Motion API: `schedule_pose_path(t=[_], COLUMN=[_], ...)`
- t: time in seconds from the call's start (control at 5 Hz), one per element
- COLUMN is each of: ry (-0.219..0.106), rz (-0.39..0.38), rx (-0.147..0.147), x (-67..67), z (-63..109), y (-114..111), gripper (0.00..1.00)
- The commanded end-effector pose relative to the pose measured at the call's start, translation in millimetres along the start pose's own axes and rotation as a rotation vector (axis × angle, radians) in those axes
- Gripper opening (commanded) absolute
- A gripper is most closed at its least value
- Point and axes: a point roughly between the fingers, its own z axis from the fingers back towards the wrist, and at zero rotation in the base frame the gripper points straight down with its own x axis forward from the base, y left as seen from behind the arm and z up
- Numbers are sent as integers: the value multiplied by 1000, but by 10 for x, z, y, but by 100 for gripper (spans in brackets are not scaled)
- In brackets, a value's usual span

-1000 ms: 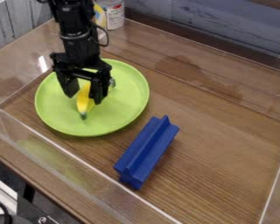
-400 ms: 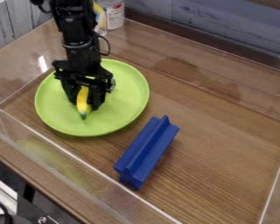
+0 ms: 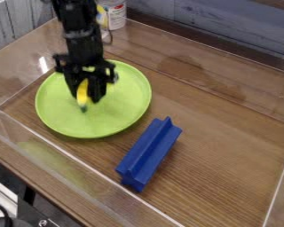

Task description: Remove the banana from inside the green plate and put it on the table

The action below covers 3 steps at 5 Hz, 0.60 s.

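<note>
- The gripper [image 3: 85,91] points straight down over the green plate [image 3: 129,108], its fingers [image 3: 75,89] clamped shut on the banana [image 3: 82,96], pinching it across its middle so it won't tip.
- The banana sits above the plate's left half, yellow end poking out below the fingers; whether it's clear of the plate I can't tell.
- Open worktop [image 3: 216,97] lies to the right, beyond the blue grooved block [image 3: 149,153], probably the easy drop zone.
</note>
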Motion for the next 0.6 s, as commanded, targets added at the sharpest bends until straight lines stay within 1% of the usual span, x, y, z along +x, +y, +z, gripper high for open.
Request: schedule_pose_path(t=[0.0, 0.2, 0.4], ry=[-105, -107, -99], rz=[16, 20, 24], rx=[1, 10, 19], x=[89, 114, 67], z=[499, 465, 414], y=[61, 143, 223], gripper=[0, 0, 0])
